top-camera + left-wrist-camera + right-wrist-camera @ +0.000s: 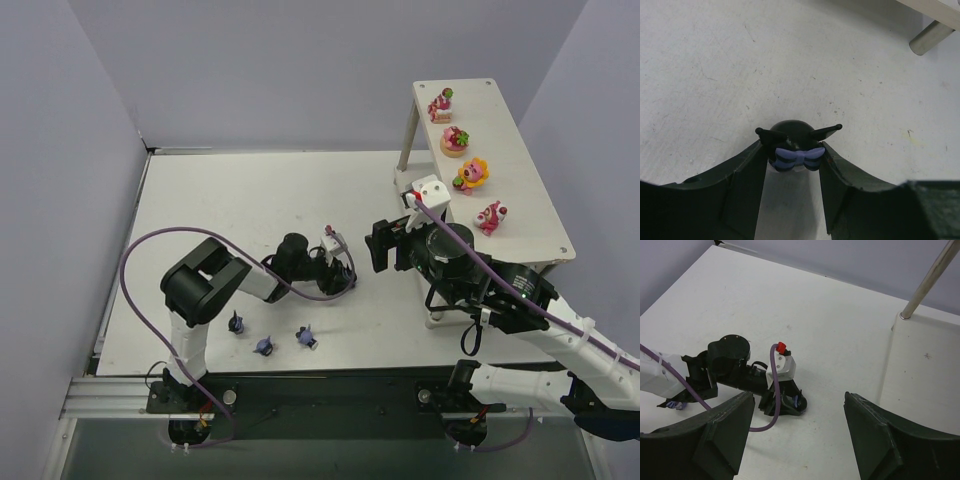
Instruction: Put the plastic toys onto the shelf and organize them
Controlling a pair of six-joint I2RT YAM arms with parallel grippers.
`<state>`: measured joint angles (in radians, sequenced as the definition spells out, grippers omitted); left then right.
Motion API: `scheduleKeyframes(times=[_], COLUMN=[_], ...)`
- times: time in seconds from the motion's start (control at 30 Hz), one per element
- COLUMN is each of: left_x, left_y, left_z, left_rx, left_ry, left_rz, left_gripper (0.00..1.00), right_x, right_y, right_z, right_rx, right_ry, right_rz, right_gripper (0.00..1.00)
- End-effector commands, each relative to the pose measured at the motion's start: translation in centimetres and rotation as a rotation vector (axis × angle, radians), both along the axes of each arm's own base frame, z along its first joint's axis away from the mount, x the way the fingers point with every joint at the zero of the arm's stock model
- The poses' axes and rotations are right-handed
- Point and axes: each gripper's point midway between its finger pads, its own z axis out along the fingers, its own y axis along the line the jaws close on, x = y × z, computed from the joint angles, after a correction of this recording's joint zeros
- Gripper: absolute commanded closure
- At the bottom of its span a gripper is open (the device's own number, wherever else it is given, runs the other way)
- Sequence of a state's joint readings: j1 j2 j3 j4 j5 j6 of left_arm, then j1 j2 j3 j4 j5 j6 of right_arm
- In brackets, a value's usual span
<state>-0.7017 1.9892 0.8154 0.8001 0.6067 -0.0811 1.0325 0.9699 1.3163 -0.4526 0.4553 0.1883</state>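
Observation:
My left gripper (pixel 345 278) lies low on the table, closing on a dark blue-purple toy (pixel 795 145) with a striped bow; both fingers are at its sides. The same toy (pixel 796 401) shows in the right wrist view. Three more dark toys (pixel 263 346) lie near the front edge. Several pink, red and yellow toys (pixel 455 140) stand in a row on the shelf's top board (pixel 520 150). My right gripper (pixel 797 435) hovers open and empty beside the shelf, facing the left gripper.
The shelf's lower board (pixel 925 385) and a slim leg (pixel 930 280) lie just right of my right gripper. A purple cable (pixel 150 250) loops over the left arm. Grey walls close off the table at the back and left.

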Motion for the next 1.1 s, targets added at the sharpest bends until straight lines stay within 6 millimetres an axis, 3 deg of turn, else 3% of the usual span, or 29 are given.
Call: scheduleKeyframes(times=[0.0, 0.17, 0.5, 0.93, 1.07], left_x=[0.8, 0.5, -0.7, -5.3, -6.2], left_y=[-1.4, -1.7, -2.6, -7.1, -9.7], left_z=[1.7, 1.5, 3.0, 11.1, 13.2], left_rx=[-0.062, -0.064, -0.105, -0.233, -0.251], left_ry=[-0.055, -0.048, -0.045, -0.14, -0.157], left_rz=[-0.015, -0.027, -0.047, -0.178, -0.226], left_gripper=[0.49, 0.69, 0.95, 0.97, 0.97], right_x=[0.4, 0.4, 0.5, 0.1, -0.1], right_y=[-1.0, -1.3, -1.8, -2.8, -3.1], right_z=[0.7, 0.6, 0.2, 1.2, 1.3], right_rx=[0.007, 0.009, 0.013, 0.046, 0.054], right_ry=[-0.033, -0.033, -0.03, -0.05, -0.052], right_rz=[-0.039, -0.044, -0.064, -0.073, -0.071], right_gripper=[0.26, 0.26, 0.26, 0.26, 0.26])
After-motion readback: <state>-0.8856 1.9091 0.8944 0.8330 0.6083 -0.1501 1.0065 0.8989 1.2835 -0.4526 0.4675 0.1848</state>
